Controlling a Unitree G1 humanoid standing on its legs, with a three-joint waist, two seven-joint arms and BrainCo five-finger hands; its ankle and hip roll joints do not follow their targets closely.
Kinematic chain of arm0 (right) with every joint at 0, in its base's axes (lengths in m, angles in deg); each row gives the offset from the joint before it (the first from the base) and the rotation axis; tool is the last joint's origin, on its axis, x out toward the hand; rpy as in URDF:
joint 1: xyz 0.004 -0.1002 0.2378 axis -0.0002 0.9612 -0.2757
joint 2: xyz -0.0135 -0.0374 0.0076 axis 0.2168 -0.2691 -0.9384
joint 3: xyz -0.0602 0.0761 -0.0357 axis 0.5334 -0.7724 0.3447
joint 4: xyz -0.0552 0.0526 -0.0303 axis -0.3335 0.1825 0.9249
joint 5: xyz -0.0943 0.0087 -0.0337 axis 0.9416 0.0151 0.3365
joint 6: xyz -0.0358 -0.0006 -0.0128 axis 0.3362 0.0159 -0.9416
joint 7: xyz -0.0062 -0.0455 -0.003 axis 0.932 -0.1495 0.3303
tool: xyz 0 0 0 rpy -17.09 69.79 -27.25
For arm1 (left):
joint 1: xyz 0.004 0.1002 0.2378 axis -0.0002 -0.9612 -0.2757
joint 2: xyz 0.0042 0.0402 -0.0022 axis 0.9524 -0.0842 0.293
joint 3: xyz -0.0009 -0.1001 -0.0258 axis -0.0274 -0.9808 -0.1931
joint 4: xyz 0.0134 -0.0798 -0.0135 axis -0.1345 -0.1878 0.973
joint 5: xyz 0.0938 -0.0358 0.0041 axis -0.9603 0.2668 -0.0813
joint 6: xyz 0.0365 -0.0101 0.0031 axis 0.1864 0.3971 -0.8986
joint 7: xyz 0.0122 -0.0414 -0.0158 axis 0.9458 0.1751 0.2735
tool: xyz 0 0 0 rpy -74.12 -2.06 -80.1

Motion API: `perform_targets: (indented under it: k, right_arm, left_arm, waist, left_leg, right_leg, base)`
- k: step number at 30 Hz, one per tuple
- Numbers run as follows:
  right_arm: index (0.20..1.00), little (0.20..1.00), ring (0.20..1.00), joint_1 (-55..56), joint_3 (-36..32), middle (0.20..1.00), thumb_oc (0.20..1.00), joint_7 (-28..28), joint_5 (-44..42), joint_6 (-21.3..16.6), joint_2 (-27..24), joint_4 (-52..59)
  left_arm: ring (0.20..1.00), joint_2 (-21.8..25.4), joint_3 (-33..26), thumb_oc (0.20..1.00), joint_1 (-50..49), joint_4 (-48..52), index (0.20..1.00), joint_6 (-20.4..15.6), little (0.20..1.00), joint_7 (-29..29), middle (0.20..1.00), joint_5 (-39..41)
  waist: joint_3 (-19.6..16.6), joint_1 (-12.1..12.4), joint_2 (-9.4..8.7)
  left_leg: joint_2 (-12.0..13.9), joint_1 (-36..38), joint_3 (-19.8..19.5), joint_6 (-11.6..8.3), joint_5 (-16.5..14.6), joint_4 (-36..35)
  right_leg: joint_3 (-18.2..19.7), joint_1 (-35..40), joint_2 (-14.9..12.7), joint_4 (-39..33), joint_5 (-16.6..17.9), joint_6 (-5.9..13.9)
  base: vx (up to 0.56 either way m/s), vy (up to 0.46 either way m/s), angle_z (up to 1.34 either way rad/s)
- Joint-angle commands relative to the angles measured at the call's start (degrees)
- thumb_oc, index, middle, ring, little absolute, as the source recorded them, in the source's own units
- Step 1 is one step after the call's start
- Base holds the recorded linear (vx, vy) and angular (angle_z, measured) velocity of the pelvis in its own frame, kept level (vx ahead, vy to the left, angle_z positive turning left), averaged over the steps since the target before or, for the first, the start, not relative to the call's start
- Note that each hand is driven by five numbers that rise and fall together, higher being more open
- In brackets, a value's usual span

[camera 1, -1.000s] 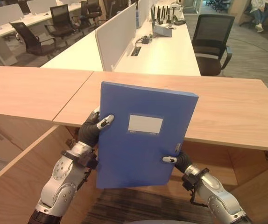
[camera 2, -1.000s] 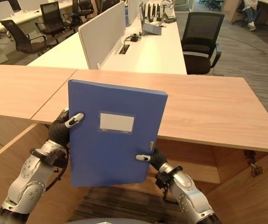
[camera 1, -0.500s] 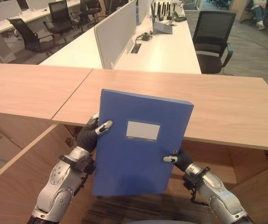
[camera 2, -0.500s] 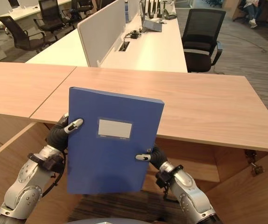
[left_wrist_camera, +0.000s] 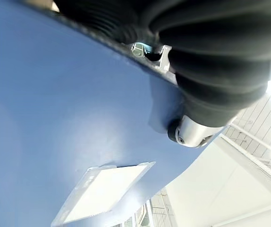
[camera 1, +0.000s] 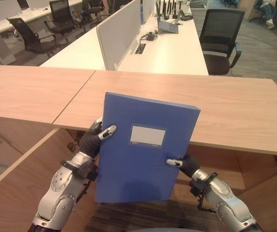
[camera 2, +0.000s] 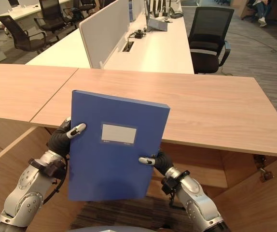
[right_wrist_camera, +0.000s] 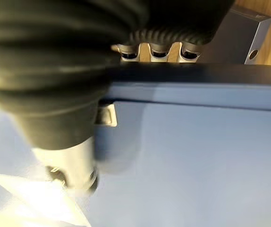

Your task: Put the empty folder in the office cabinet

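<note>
Centre frame, the left hand holds the blue folder (camera 1: 145, 150) upright, its white label (camera 1: 147, 135) facing the camera. The left hand (camera 1: 96, 137) pinches its left edge, thumb across the front; the right hand (camera 1: 183, 164) is closing on the right edge lower down. Behind, a wooden counter (camera 1: 235, 111) spans the frame; beyond it, upper centre, a white desk (camera 1: 172, 53) and black chair (camera 1: 220, 34)
</note>
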Motion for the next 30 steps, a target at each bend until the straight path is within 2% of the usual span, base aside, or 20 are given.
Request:
perform_targets:
  k: [1, 19, 20, 21, 22, 27, 30]
  right_arm:
    - [0.200, 0.200, 0.200, -5.00, -1.33, 0.200, 0.200, 1.34, -2.65, -2.17, 1.79, 5.41]
    - [0.200, 0.200, 0.200, -4.83, -2.14, 0.200, 0.200, 1.58, -0.99, -2.26, 1.59, 5.29]
    - [0.200, 0.200, 0.200, -4.82, -2.13, 0.200, 0.200, 1.59, -0.99, -2.26, 1.59, 5.30]
    - [0.200, 0.200, 0.200, -4.71, -2.16, 0.200, 0.200, 1.66, -0.79, -2.25, 1.47, 5.19]
    - [0.200, 0.200, 0.200, -4.68, -2.20, 0.200, 0.200, 1.71, -0.51, -2.27, 1.36, 5.11]
    - [0.200, 0.200, 0.200, -3.40, -4.21, 0.200, 0.200, 2.69, 3.60, -2.58, -0.14, 5.33]
    - [0.200, 0.200, 0.200, -2.77, -7.06, 0.200, 0.200, 2.09, 8.69, -4.37, -1.24, 6.31]
  left_arm:
    - [0.200, -0.43, 0.95, 0.200, 4.39, 2.58, 0.200, -2.51, 0.200, -2.10, 0.200, 1.72]
    - [0.200, -1.93, -0.09, 0.200, 3.74, 2.21, 0.200, -3.00, 0.200, -2.06, 0.200, 1.66]
    - [0.344, -1.94, -0.10, 0.344, 3.72, 2.22, 0.344, -3.00, 0.344, -2.06, 0.344, 1.66]
    - [0.595, -1.94, -0.52, 0.595, 3.56, 2.11, 0.595, -3.17, 0.595, -2.03, 0.595, 1.47]
    - [1.000, -2.04, -0.95, 1.000, 3.31, 1.94, 1.000, -3.35, 1.000, -1.95, 1.000, 1.28]
    - [1.000, -2.36, -3.92, 1.000, 1.17, -0.48, 1.000, -3.73, 1.000, -2.81, 1.000, 0.02]
    - [1.000, -1.89, -5.48, 1.000, -1.43, -1.98, 1.000, -2.76, 1.000, -4.75, 1.000, 0.74]
  waist:
    - [-0.31, -0.66, -1.95]
    - [-0.23, -0.47, -2.08]
    - [-0.24, -0.48, -2.08]
    - [-0.26, -0.43, -2.08]
    - [-0.22, -0.36, -2.09]
    - [-0.28, -0.09, -2.08]
    - [-0.22, -0.07, -1.78]
  left_leg:
    - [-2.33, -0.70, -3.88, 1.73, -2.44, 0.18]
    - [-2.43, -0.92, -4.11, 1.80, -2.36, 0.18]
    - [-2.43, -0.93, -4.11, 1.80, -2.36, 0.18]
    - [-2.47, -0.93, -4.15, 1.79, -2.36, 0.18]
    - [-2.46, -0.94, -4.22, 1.77, -2.35, 0.18]
    - [-2.40, -1.11, -4.38, 1.73, -2.30, 0.18]
    - [-2.40, -1.13, -4.48, 1.80, -2.27, 0.18]
  right_leg:
    - [1.73, 3.60, 2.30, 1.24, -8.68, -0.29]
    - [1.57, 3.63, 2.34, 1.30, -8.73, -0.34]
    - [1.57, 3.63, 2.34, 1.30, -8.73, -0.34]
    - [1.54, 3.60, 2.34, 1.30, -8.70, -0.35]
    - [1.53, 3.59, 2.33, 1.29, -8.69, -0.36]
    - [1.40, 3.52, 2.41, 1.21, -8.75, -0.41]
    - [1.30, 3.56, 2.37, 1.22, -8.75, -0.42]
  base:
    - [0.00, 0.000, 0.00]
    - [0.00, 0.000, 0.00]
    - [0.00, 0.000, 0.00]
    - [0.00, 0.000, 0.00]
    - [0.00, 0.000, 0.00]
    - [0.00, 0.000, 0.00]
    - [0.00, 0.000, 0.00]
